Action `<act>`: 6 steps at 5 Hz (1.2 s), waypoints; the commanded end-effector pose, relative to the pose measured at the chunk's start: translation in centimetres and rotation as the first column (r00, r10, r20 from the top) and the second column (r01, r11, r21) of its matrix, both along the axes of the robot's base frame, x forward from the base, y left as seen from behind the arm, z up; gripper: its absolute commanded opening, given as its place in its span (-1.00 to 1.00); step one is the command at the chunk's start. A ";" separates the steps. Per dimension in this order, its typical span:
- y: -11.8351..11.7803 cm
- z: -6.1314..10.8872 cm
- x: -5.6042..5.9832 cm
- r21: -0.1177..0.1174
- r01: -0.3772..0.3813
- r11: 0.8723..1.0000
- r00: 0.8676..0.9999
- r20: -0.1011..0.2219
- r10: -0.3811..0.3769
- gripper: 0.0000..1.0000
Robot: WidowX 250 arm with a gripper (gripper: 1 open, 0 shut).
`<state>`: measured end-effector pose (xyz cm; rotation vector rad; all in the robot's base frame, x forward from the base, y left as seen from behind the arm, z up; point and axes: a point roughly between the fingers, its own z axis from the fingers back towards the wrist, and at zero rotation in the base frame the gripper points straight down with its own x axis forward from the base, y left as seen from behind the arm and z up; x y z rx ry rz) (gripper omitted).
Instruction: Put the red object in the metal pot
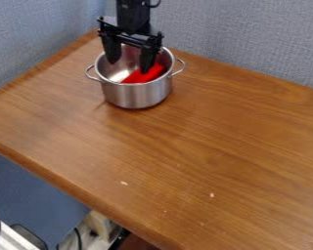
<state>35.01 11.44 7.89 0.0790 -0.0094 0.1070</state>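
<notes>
The red object (148,72) lies inside the metal pot (133,90), leaning against its far right wall. The pot stands at the far side of the wooden table (186,146), close to the grey wall. My gripper (130,47) hangs directly above the pot's opening, its two black fingers spread apart and open, with nothing between them. The fingertips are level with or just above the pot's rim, both to the left of the red object's upper end.
A grey textured wall runs right behind the pot. The table's near edge drops off at the lower left, where the floor and some cables show below.
</notes>
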 end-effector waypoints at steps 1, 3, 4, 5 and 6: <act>-0.1 1.1 0.3 0.022 0.014 1.000 1.000 0.022 -0.015 1.00; 0.0 0.5 0.4 0.029 0.015 0.999 1.000 0.002 -0.015 1.00; 0.0 0.2 0.5 0.033 0.014 0.999 1.000 -0.007 -0.014 1.00; 0.1 0.0 0.6 0.033 0.014 0.999 1.000 -0.011 -0.014 -1.00; 0.0 0.2 0.6 0.032 0.012 0.999 1.000 -0.009 -0.011 -1.00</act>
